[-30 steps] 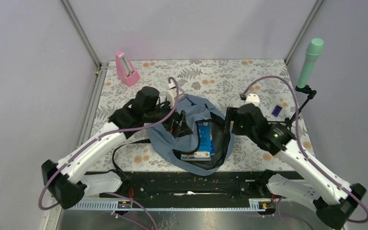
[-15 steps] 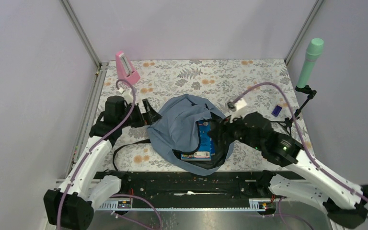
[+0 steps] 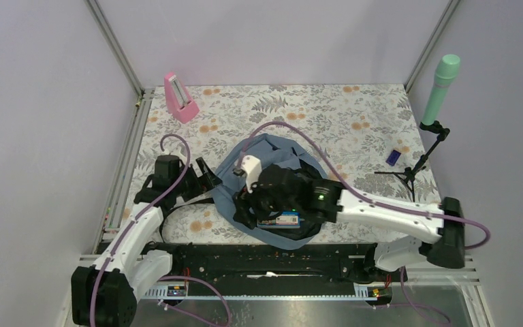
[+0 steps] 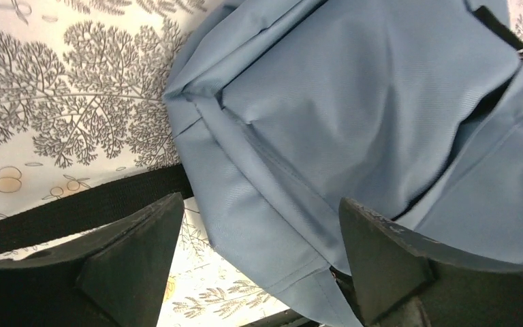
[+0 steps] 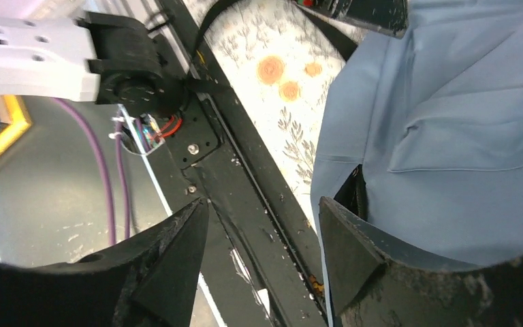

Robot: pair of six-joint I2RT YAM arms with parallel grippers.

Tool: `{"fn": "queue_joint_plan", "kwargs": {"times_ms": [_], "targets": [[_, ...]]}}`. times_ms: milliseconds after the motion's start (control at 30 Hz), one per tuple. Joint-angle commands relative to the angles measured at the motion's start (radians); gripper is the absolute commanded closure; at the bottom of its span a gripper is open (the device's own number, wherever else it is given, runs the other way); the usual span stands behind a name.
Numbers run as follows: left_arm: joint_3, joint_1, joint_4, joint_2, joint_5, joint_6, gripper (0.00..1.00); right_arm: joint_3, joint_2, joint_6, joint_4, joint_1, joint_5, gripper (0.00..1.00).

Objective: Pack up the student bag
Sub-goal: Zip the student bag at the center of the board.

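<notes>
the student bag (image 3: 276,155) lies slumped on the flowered table cover (image 3: 368,116), near the front edge and between the two arms. its mouth is turned to the near side, where a flat book-like thing with a coloured edge (image 3: 286,219) shows inside. the bag is of matte grey-blue woven cloth with a fine rib, stitched seams and soft folds. it probably is light and limp and gives no support of its own, so a pinch in the middle of a panel would likely only lift a fold. a better hold seems to be the doubled seam, the stiffer rim beside the black zipper (image 5: 357,194), or the flat black webbing strap (image 4: 75,211), which looks rougher and less slippery than the cloth. the left gripper (image 3: 204,176) hangs just beside the left side of the bag, its dark pads spread wide and gripping nothing, with the cloth below them. the right gripper (image 3: 245,211) reaches across the bag to its near left edge, fingers also apart and empty, above the black rail of the table. whether any pad touches the cloth, one cannot tell.
</notes>
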Motion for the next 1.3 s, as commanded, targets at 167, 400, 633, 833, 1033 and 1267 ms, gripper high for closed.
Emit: {"fn": "queue_joint_plan", "kwargs": {"times_ms": [167, 400, 633, 833, 1033, 1267], "targets": [[-0.089, 0.004, 0.213, 0.096, -0.031, -0.056, 0.23, 0.053, 0.224, 0.227, -0.088, 0.009, -0.001, 0.36], [-0.111, -0.023, 0.287, 0.164, -0.052, -0.075, 0.23, 0.075, 0.309, 0.247, -0.186, 0.008, 0.115, 0.43], [-0.116, -0.062, 0.323, 0.258, -0.068, -0.081, 0.33, 0.058, 0.330, 0.255, -0.203, 0.007, 0.151, 0.46], [-0.130, -0.072, 0.336, 0.272, -0.085, -0.083, 0.38, 0.061, 0.354, 0.268, -0.152, 0.007, 0.135, 0.50], [-0.135, -0.072, 0.341, 0.282, -0.094, -0.079, 0.45, 0.079, 0.390, 0.285, -0.148, -0.006, 0.141, 0.56], [-0.131, -0.072, 0.345, 0.295, -0.090, -0.077, 0.52, 0.036, 0.387, 0.320, -0.078, -0.062, 0.085, 0.59]]}}
